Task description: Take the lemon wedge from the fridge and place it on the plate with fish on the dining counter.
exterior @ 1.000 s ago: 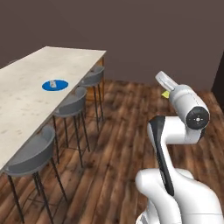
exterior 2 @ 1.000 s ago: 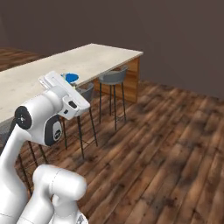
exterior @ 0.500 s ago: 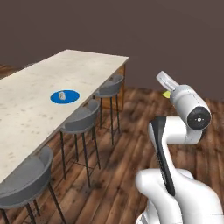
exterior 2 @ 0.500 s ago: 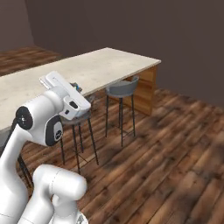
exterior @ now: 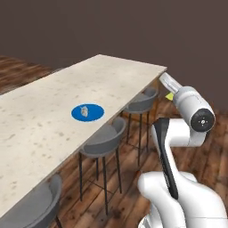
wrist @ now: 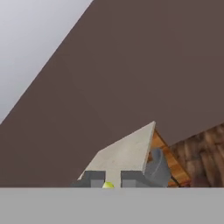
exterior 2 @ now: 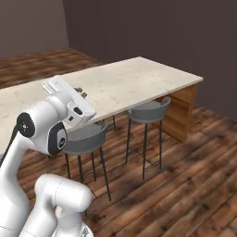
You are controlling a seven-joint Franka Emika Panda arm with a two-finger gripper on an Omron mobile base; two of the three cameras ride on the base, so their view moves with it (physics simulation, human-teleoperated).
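Gripping a tiny yellow-green lemon wedge (wrist: 107, 185), the two-finger gripper (wrist: 108, 180) is seen in the hand view with its dark fingertips (wrist: 92, 179) nearly together and the wedge pinched between them. From the left base view the same wedge shows as a small yellow fleck (exterior: 169, 95) just below the raised white hand, held in the air beside the far end of the long beige speckled stone dining counter (exterior: 53, 111). On that counter, well apart from the hand, a small round bright blue plate (exterior: 94, 112) is noted, lying flat with a small pale grey-white fish (exterior: 84, 111) resting on it near its middle. Grey bucket-seat stools on thin dark legs (exterior: 103, 141) are ranged along the counter's near edge over a dark wooden plank floor (exterior 2: 176, 185). From the right base view the gripper (exterior 2: 80, 93) is seen level with the counter edge, above one of the stools (exterior 2: 86, 133). A plain dark brown wall (exterior 2: 152, 32) is recorded behind.
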